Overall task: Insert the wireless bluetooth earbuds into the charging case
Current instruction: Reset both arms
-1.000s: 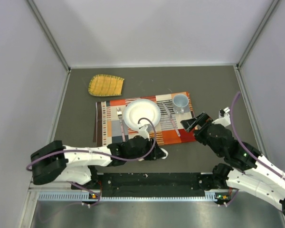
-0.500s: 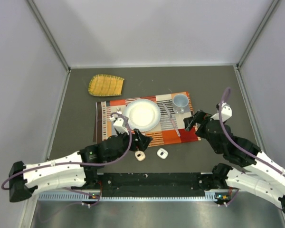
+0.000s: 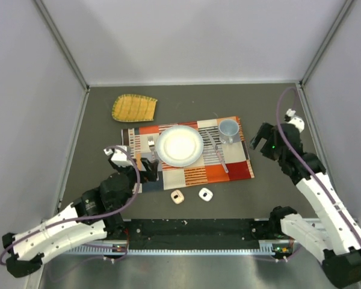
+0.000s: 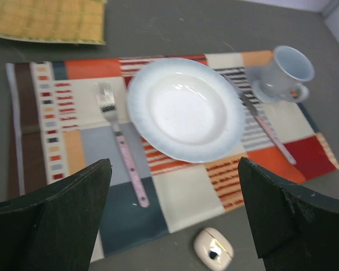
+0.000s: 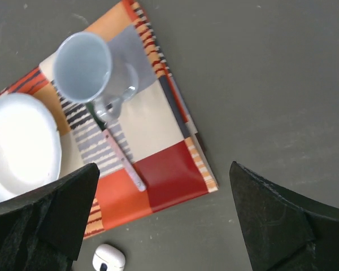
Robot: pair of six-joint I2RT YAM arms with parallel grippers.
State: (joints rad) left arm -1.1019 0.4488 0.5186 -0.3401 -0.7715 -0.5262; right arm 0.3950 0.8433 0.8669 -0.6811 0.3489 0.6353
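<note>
I am pulling my left gripper (image 3: 147, 170) back, jaws now gaping and empty; my right gripper (image 3: 263, 142) is hanging wide, empty too; a pale earbud piece (image 3: 177, 197) and a white earbud piece (image 3: 205, 194) are lying apart just off the placemat's (image 3: 231, 171) near edge, so insertion is looking unfinished.

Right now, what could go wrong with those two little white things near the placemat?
Both are tiny: the left white piece and the right white piece lie loose on the bare table, so wide-open jaws might nudge them instead of pinching. The open left gripper hangs close to the fork and plate; a careless reach could knock those.
</note>
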